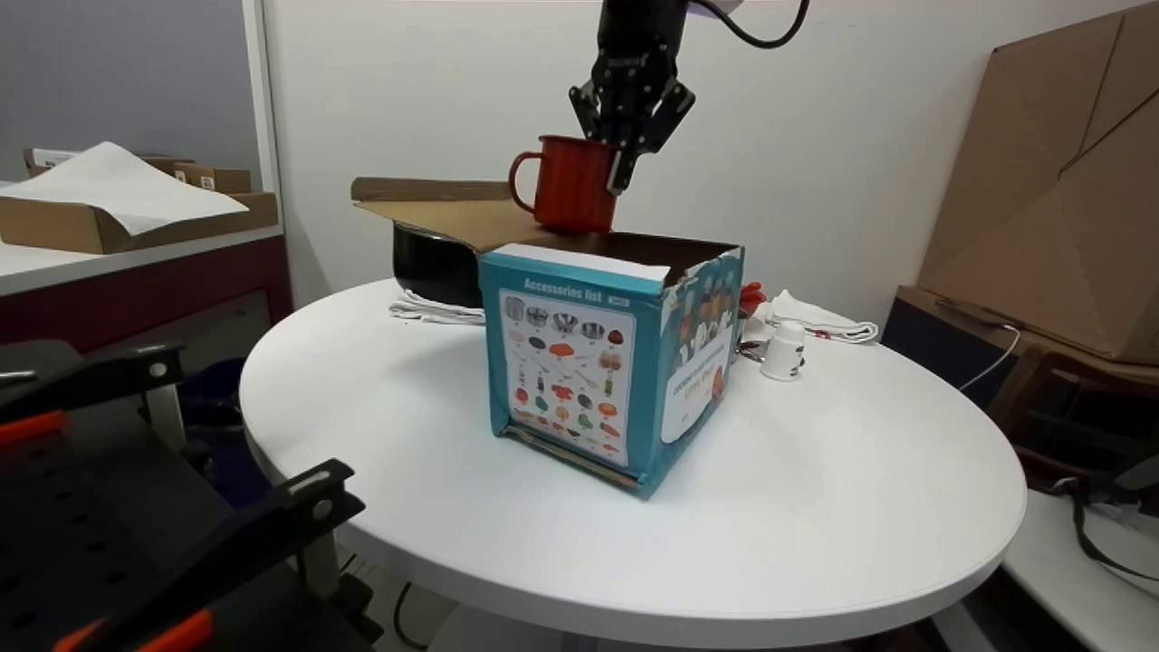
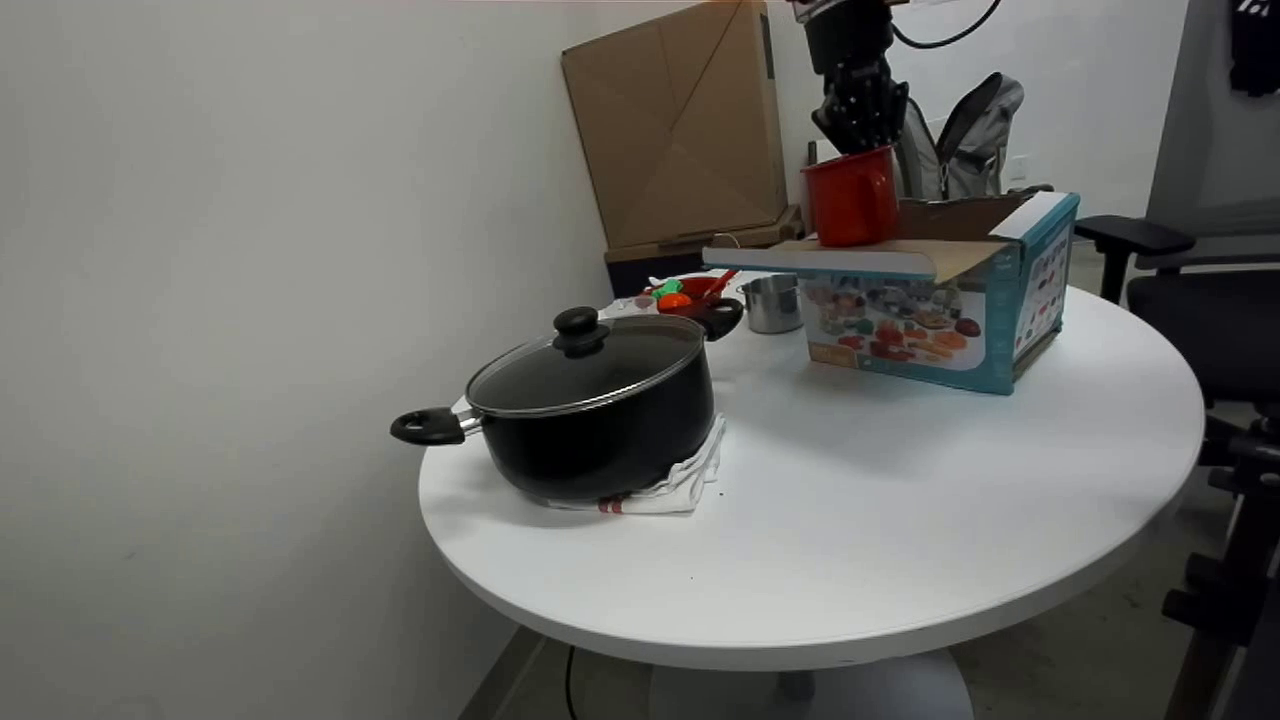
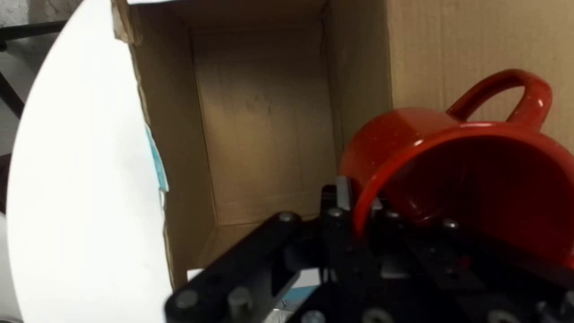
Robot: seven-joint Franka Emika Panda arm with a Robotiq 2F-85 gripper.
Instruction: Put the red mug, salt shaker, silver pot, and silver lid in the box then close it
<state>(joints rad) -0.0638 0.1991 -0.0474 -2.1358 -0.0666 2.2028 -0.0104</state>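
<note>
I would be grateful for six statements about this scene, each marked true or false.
1. The gripper pinches the red mug at its rim. True.
2. The red mug hangs mouth down. False: its mouth faces up.
3. The silver pot stands outside the box. True.
4. The box is shut. False: its top stands open.
5. A knobbed lid covers the black pot. True.
6. The black pot stands in the box. False: it sits on a folded cloth.
</note>
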